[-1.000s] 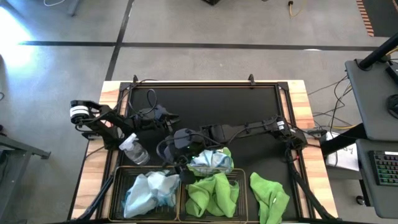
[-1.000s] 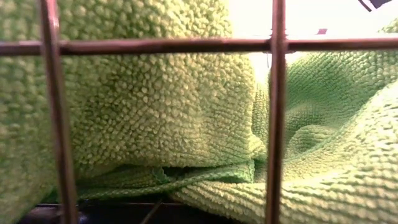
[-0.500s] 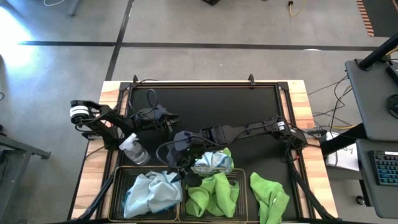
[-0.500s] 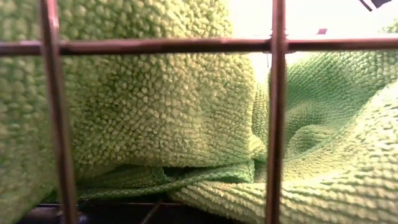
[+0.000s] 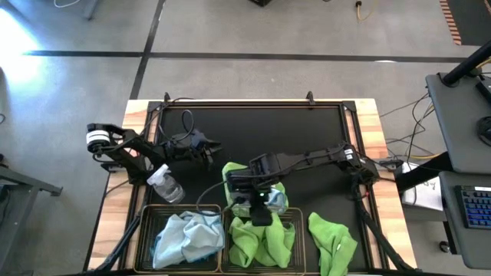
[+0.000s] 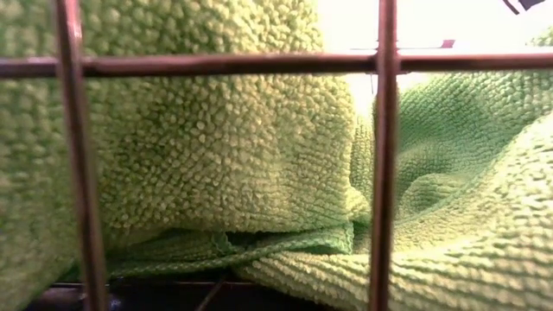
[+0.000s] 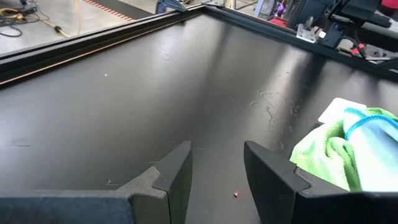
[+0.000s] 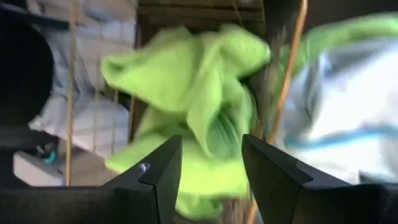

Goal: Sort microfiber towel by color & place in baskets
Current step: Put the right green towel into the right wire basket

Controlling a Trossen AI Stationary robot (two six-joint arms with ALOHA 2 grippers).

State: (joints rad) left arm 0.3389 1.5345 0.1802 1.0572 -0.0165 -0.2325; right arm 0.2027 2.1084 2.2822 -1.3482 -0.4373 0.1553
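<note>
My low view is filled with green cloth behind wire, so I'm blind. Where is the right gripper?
Observer: The right gripper hangs open over the rear edge of the right basket, which holds a lime green towel.
Operator: Anything unsorted?
Observer: A loose green towel lies on the black mat, right of the baskets.
Operator: Left arm?
Observer: The left gripper hovers open and empty over the mat.
</note>
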